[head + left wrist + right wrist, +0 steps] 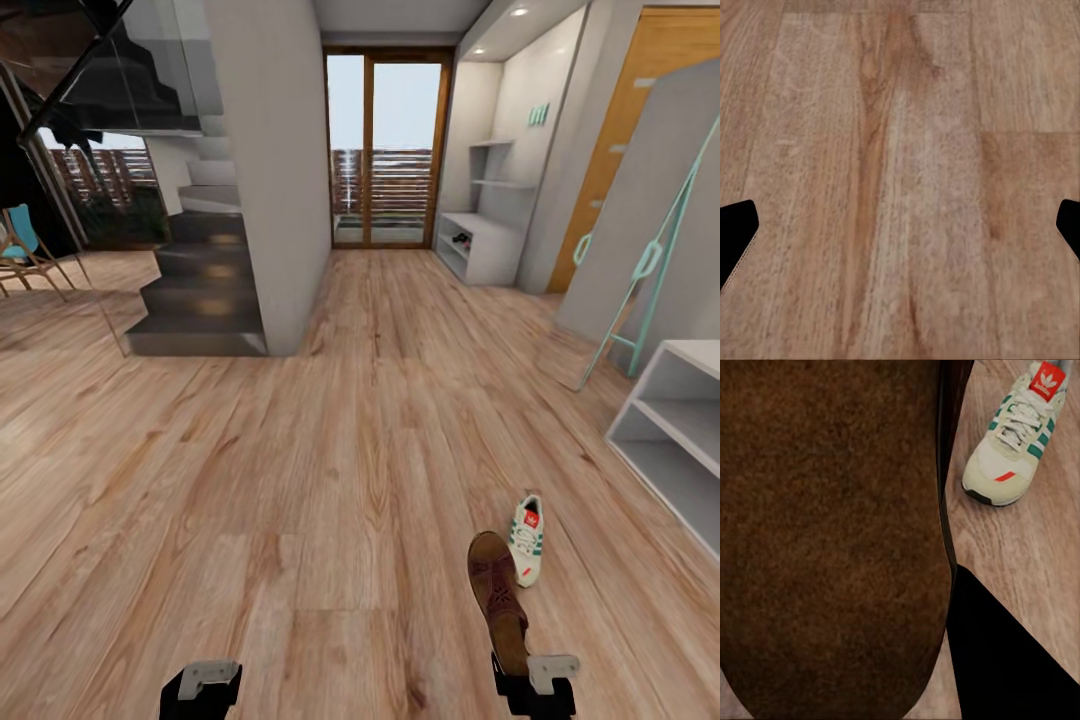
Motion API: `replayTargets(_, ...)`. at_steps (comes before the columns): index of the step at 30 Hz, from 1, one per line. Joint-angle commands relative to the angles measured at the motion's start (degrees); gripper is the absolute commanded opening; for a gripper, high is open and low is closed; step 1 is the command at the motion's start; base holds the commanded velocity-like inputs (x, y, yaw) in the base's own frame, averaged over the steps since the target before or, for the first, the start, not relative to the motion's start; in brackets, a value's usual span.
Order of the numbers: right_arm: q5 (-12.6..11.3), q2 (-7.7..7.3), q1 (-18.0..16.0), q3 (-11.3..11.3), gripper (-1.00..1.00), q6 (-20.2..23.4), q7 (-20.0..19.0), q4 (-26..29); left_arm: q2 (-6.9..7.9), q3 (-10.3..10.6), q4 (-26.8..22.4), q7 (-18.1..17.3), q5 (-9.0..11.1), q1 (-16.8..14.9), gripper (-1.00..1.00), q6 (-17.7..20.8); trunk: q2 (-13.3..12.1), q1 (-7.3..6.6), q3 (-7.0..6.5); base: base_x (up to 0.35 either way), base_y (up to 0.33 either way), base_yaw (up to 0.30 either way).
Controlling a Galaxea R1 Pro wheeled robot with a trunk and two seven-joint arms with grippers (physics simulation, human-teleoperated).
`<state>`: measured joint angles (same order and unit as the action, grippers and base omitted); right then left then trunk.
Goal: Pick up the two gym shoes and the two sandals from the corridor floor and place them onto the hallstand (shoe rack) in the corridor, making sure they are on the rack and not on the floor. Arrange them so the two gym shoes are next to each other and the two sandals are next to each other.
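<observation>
Evidently the right claw (pixel 535 668) is clamped on a sandal (pixel 497 596), lifted for the rack (pixel 672 440) ahead-right, a sneaker (pixel 526 538) on the floor (pixel 300 480) just beyond; the left claw (pixel 205 680) gapes empty.

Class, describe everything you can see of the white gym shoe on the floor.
The gym shoe is a white lace-up sneaker with green side stripes, a red tongue tab and a red mark near the toe. It sits upright on its sole on the wood plank floor, toe toward the robot, close beside the brown sandal but apart from it. In the right wrist view nothing grips it.
</observation>
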<state>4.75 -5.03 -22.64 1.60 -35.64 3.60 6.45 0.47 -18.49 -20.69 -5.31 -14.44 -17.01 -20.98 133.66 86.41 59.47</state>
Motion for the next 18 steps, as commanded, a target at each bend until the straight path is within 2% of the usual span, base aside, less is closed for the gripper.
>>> replayTargets(1, 0.4, 0.01, 0.0, 0.2, -1.0, -0.1, 0.3, 0.0, -0.03, -0.5, 0.0, -0.4, -0.4, 0.0, 1.0, -0.2, 0.0, 0.02, 0.05, 0.337, 0.0, 0.0)
replayTargets(10, 0.4, 0.02, 0.0, 0.2, -1.0, -0.1, 0.3, 0.0, -0.03, -0.5, 0.0, -0.4, -0.4, 0.0, 1.0, -0.2, 0.0, 0.02, -0.02, 0.336, 0.0, 0.0)
replayTargets(18, 0.4, 0.02, 0.0, 0.2, -1.0, -0.1, 0.3, 0.0, -0.03, -0.5, 0.0, -0.4, -0.4, 0.0, 1.0, -0.2, 0.0, 0.02, -0.64, 0.336, 0.0, 0.0)
